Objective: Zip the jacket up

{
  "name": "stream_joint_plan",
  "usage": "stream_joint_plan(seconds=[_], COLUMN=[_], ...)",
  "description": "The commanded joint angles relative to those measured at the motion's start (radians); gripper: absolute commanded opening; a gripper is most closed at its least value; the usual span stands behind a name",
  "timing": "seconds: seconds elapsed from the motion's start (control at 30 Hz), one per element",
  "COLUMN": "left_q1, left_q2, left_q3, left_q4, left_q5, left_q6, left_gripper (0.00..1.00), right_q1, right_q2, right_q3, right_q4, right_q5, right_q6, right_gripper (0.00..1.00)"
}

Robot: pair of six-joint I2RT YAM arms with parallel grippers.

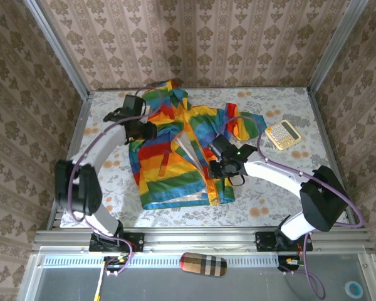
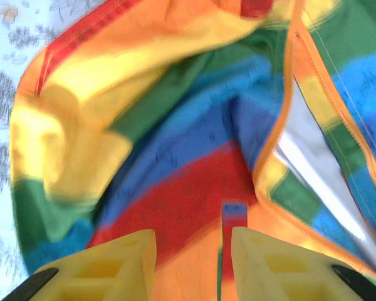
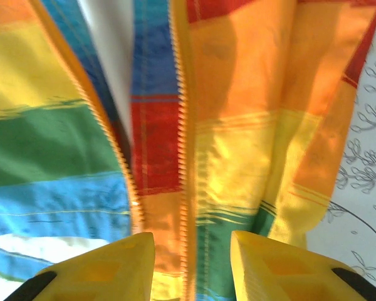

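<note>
1. Standing at the arms' side of the table (image 1: 257, 210), the nearest thing I see is a small tan plaid pouch (image 1: 202, 264). It lies on the metal ledge (image 1: 269, 258) in front of the bases, well apart from the work.
2. Past it, the small rainbow-striped hooded jacket (image 1: 175, 169) lies flat at the middle of the table. Its hem (image 1: 182, 199) is towards me and its hood (image 1: 165, 94) away, front up, so the opening runs straight out from the arms.
3. The front is not closed: the two orange zipper rows (image 3: 187, 157) stand apart higher up, with pale lining (image 3: 109, 37) between them, and draw together towards the hem.
4. The right gripper (image 3: 192, 257) hangs over the lower front, its yellow fingers (image 3: 106, 269) apart, one row of teeth running between them and nothing clamped. I judge it is lining up on the slider, which I cannot pick out.
5. Farther off, the left gripper (image 2: 193, 251) hovers over the left front panel near the chest, fingers likewise parted and holding nothing. It is likely placed to pin or tension the cloth so the zip can run without bunching.
6. Beyond the jacket's right sleeve (image 1: 244, 124), a yellow calculator (image 1: 282, 133) sits towards the far right corner, just clear of the cloth.
</note>
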Motion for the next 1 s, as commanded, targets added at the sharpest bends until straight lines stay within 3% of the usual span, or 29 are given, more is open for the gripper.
stream_joint_plan(seconds=[0.0, 0.23, 0.43, 0.8, 0.97], left_q1=[-0.04, -0.213, -0.308, -0.301, -0.298], left_q2=[-0.1, -0.312, -0.295, -0.187, -0.166], left_q3=[-0.158, -0.483, -0.564, -0.584, -0.59], left_q4=[-0.045, 0.108, 0.234, 0.24, 0.243], left_q5=[0.045, 0.078, 0.062, 0.014, 0.022], left_q6=[-0.044, -0.27, -0.375, -0.366, -0.375], left_gripper=[0.37, 0.35, 0.31, 0.27, 0.27], right_q1=[0.016, 0.065, 0.076, 0.076, 0.078], right_q2=[0.032, 0.187, 0.245, 0.366, 0.374], right_q3=[0.061, 0.19, 0.2, 0.265, 0.288], right_q4=[-0.009, -0.073, -0.063, -0.07, -0.088], right_q5=[-0.077, -0.093, -0.114, -0.174, -0.207], right_q6=[0.02, 0.002, 0.015, -0.02, -0.046], right_gripper=[0.36, 0.37, 0.37, 0.33, 0.17])
